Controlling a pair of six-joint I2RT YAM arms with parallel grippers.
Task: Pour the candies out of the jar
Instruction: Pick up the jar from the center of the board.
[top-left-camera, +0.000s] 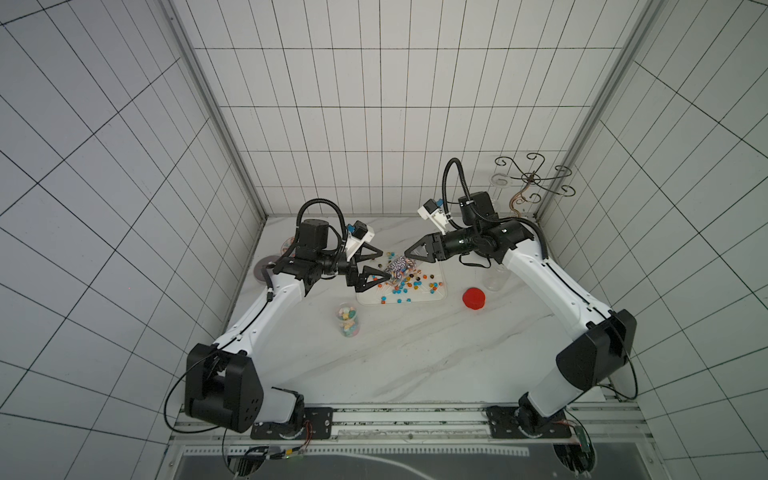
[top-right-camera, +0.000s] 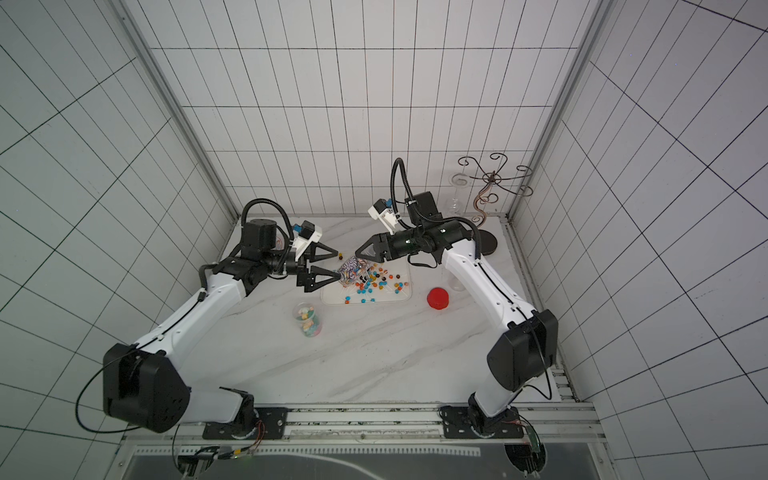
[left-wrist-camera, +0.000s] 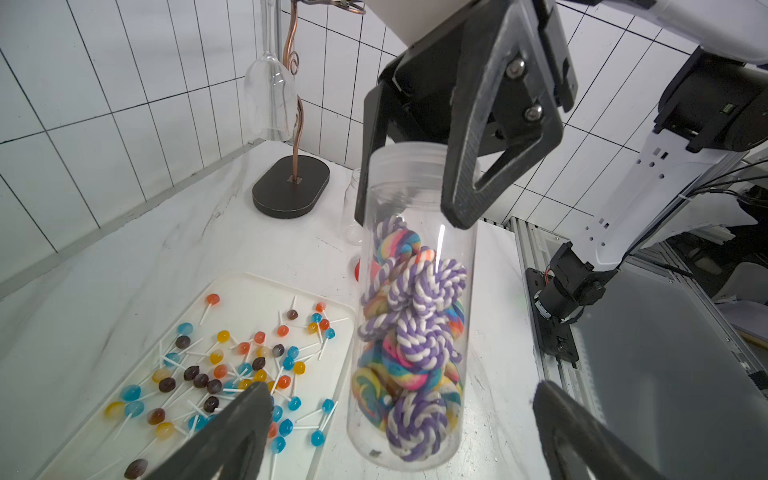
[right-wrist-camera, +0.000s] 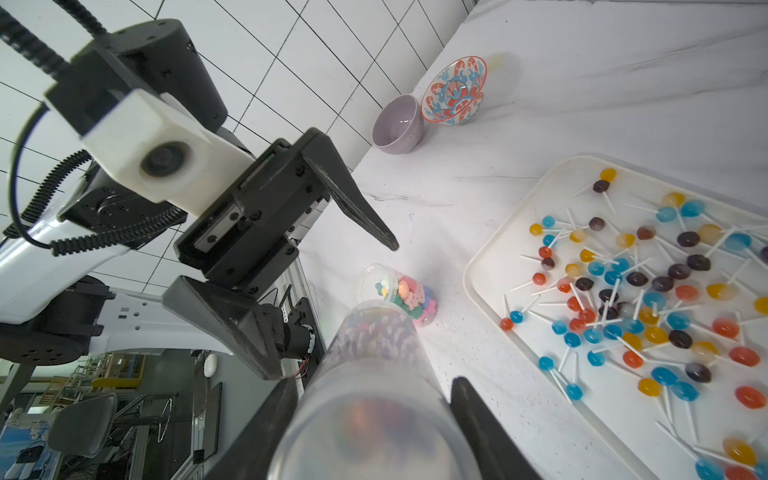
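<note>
- My right gripper (left-wrist-camera: 411, 212) is clamping the clear jar (left-wrist-camera: 419, 187) just below its uncapped threaded mouth.
- The jar is hanging over the white tray's (left-wrist-camera: 257, 291) far left corner, its long axis running from that gripper toward my left one, base lower.
- The swirl candies (left-wrist-camera: 415, 332) are sitting at that closed base.
- My left gripper (left-wrist-camera: 401, 386) is standing wide open, flanking the base, so I am judging it the nearer one for lifting that end.

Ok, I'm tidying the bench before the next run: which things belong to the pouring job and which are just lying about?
Job: tall jar in the right gripper; swirl sweets inside; open left gripper beside it; tray; lollipops on it; small jar of pastel sweets, likely.
Lying about: red lid, empty jar, bowl, plate, wine glass, stand.
</note>
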